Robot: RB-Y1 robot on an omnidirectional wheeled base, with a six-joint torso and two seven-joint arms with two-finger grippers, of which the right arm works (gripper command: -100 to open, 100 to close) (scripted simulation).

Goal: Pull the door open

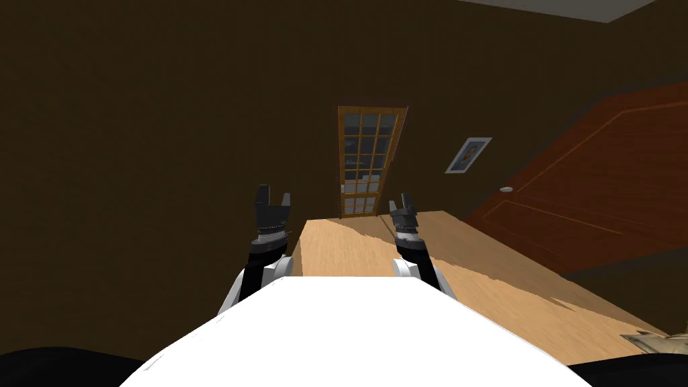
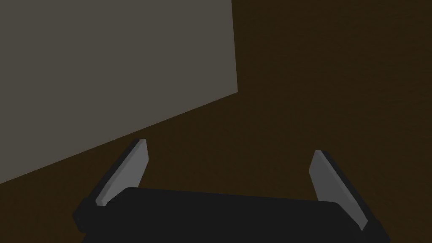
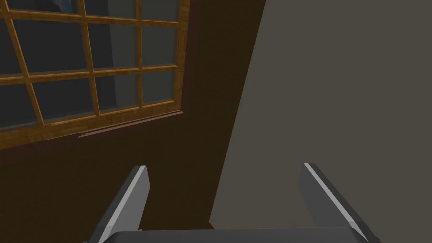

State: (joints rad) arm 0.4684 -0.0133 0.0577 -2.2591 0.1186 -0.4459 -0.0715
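Approach step, nothing gripped yet. In the head view the glazed door [image 1: 366, 161], a wooden frame with a grid of panes, stands in the middle of the frame against the dark far wall, well apart from both hands. I take it for the one to pull, since I face it squarely. A small pale fitting [image 1: 342, 190] sits on its left edge, too small to say for sure that it is the handle.

Left gripper [image 1: 272, 200] is up just left of centre, fingers spread and empty; its wrist camera confirms the gap [image 2: 230, 147]. Right gripper [image 1: 403, 203] is just right of centre, also spread with nothing between the blades [image 3: 224, 166], and beyond it is a wood-barred grid of panes, probably the same door.

At the right edge of the head view a reddish door [image 1: 591, 195] with a round knob [image 1: 506, 189] slants along the side wall; a framed picture [image 1: 468, 155] hangs between the two doors.

Next, I judge: roll forward along the pale wood floor [image 1: 416, 255], then bring one open hand level with that fitting.
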